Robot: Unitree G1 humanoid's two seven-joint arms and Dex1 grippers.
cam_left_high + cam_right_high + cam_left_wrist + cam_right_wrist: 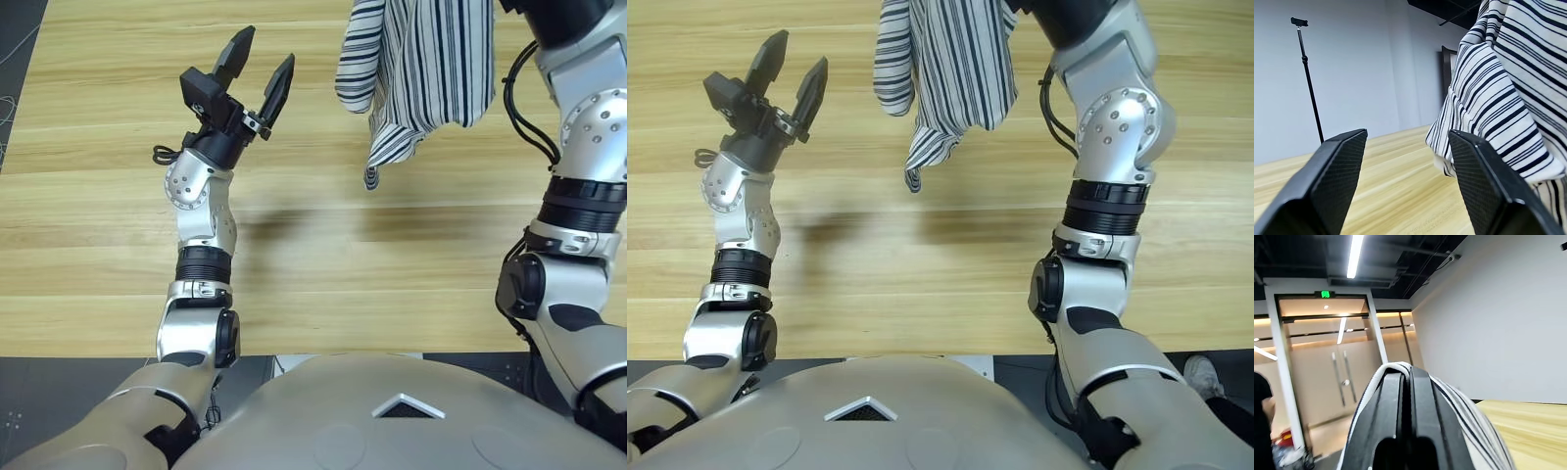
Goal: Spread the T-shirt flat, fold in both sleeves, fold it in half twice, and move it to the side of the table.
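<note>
A black-and-white striped T-shirt [416, 69] hangs bunched above the wooden table [118, 206], its lowest corner dangling near the table's middle. My right gripper [1405, 382] is shut on the T-shirt's fabric, which drapes over its closed fingers; the right arm [1112, 127] rises at the right. My left gripper [263, 73] is held up, open and empty, to the left of the hanging cloth. In the left wrist view its two fingers [1337, 171] stand apart with the T-shirt [1508, 98] just beyond them.
The wooden table [921, 274] spreads bare under both arms, its front edge close to my body. Dark floor [20, 39] lies past the table's left side. A thin stand [1308, 78] rises by the far wall.
</note>
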